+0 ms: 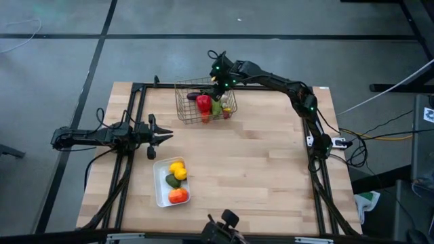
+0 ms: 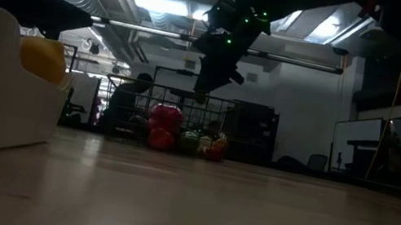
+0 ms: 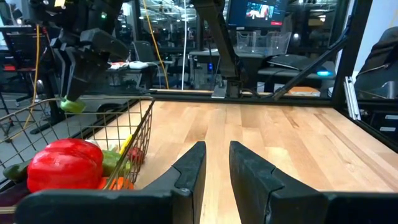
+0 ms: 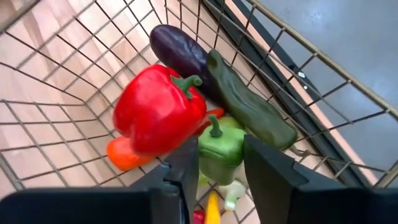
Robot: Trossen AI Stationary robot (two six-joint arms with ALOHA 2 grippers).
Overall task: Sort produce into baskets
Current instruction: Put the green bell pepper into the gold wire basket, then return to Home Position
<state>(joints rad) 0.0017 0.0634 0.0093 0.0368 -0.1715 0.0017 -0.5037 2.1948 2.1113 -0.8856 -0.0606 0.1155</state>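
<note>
Far left, at the worktop's [image 1: 271, 156] edge: the left gripper [image 1: 166, 135], well above the wood. Points toward the middle, well apart from both containers. Shows only a narrow slit between its fingers [image 3: 189, 168] in the left wrist view and grips nothing.

Next, nearer the front edge: the white tray [image 1: 160, 193], flat on the worktop. Holds four pieces — a yellow lemon [image 1: 178, 167] at the far end, a second yellow piece [image 1: 181, 175] touching it, a green avocado [image 1: 172, 180] beside that, and an orange tomato [image 1: 178, 196] at the near end. Looms large at the left of the low view, with the lemon's top showing above its wall.

Further right, by the back edge: the wire basket [image 1: 180, 102]. Contains a red pepper [image 4: 158, 112] on top of an orange piece [image 4: 124, 152], possibly a carrot, with a purple eggplant [image 4: 177, 50] and a dark green cucumber [image 4: 252, 106] side by side against the mesh wall behind it. Also holds small yellow and red bits lower down, too hidden to name.

Directly above the basket: the right gripper [image 1: 218, 91], aimed downward, clenched on a small green pepper [image 4: 217, 149] — stem up, pinched between the two fingers and level with the basket's rim in the low view.

Far right: the right arm, stretching from its base at the worktop's right edge across the back corner to the basket.
</note>
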